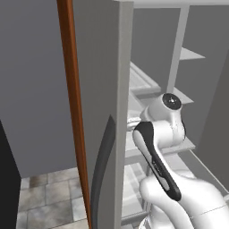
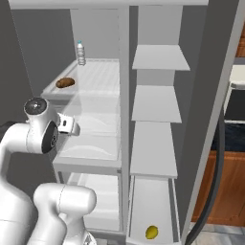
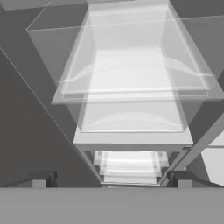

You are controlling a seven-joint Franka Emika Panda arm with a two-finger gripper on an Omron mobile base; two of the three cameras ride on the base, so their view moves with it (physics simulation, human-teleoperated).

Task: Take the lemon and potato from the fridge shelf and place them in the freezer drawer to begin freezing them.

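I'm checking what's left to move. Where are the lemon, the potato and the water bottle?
lemon point(image 2: 151, 232): right base view, middle of its yellow skin.
potato point(image 2: 65, 83): right base view, middle of its brown skin.
water bottle point(image 2: 81, 53): right base view, middle of its clear body.

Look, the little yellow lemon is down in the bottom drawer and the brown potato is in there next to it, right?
Not quite. In the right base view, the small yellow lemon does lie in the light grey bottom drawer, but the brown potato is up on the ribbed white top shelf, near the small clear bottle.
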